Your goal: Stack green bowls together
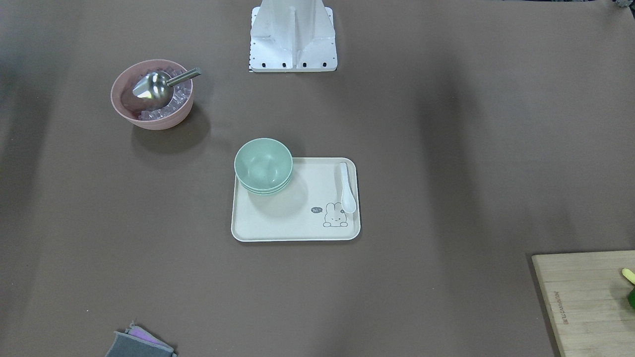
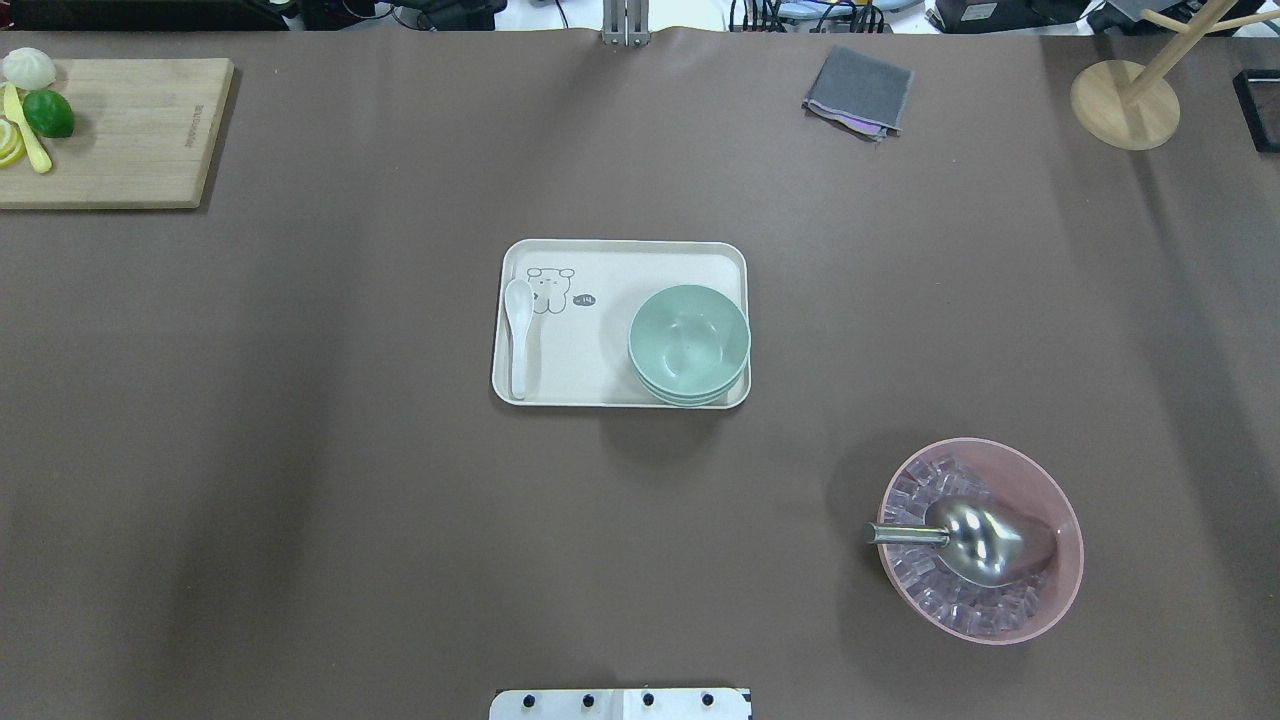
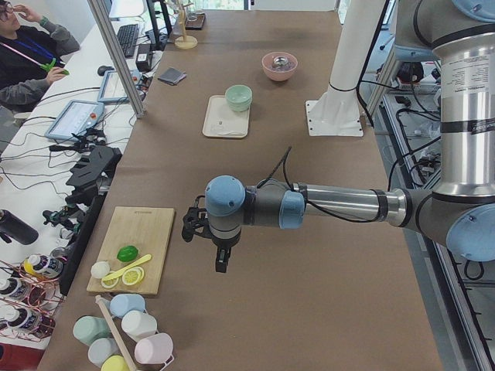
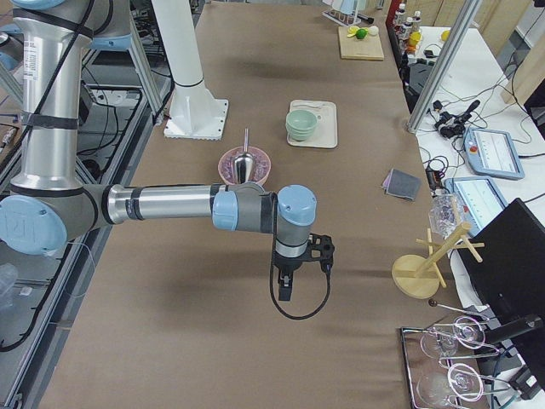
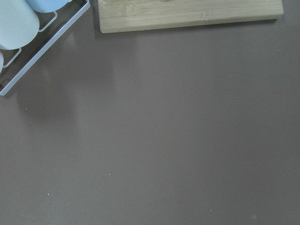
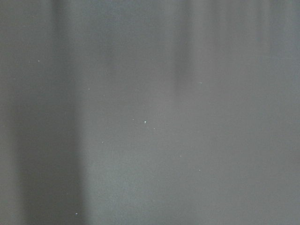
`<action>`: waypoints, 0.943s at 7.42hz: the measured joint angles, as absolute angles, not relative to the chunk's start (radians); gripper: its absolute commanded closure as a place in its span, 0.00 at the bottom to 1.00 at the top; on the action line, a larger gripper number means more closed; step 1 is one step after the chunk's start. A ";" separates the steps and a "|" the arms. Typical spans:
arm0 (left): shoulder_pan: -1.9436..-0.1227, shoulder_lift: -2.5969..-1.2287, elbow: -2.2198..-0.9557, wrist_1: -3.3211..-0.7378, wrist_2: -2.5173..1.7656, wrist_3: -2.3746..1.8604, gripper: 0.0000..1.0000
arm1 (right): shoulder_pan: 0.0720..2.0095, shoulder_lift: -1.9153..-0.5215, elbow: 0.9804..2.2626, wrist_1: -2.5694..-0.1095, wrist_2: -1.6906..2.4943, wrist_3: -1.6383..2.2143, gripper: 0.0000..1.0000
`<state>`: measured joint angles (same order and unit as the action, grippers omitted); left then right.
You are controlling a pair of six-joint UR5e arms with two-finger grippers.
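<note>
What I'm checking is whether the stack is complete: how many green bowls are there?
3. All the green bowls sit nested in one stack on the tray, at its corner nearest the pink bowl. Only the rims of the lower two show, so another could be hidden.

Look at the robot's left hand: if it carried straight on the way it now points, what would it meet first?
The left hand points straight down, so it would most likely meet the brown table first. The wooden board lies off to one side, though depth is hard to judge.
</note>
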<state>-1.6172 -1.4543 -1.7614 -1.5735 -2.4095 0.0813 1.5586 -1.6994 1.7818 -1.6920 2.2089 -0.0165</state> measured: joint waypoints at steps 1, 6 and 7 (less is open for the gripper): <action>-1.618 -1.457 -1.765 -1.575 -2.411 0.083 0.01 | 1.559 -1.699 1.781 -1.692 2.209 -0.016 0.00; -1.617 -1.447 -1.808 -1.577 -2.400 0.086 0.01 | 1.558 -1.700 1.776 -1.664 2.208 -0.015 0.00; -1.617 -1.447 -1.802 -1.576 -2.399 0.085 0.01 | 1.559 -1.700 1.775 -1.663 2.208 -0.015 0.00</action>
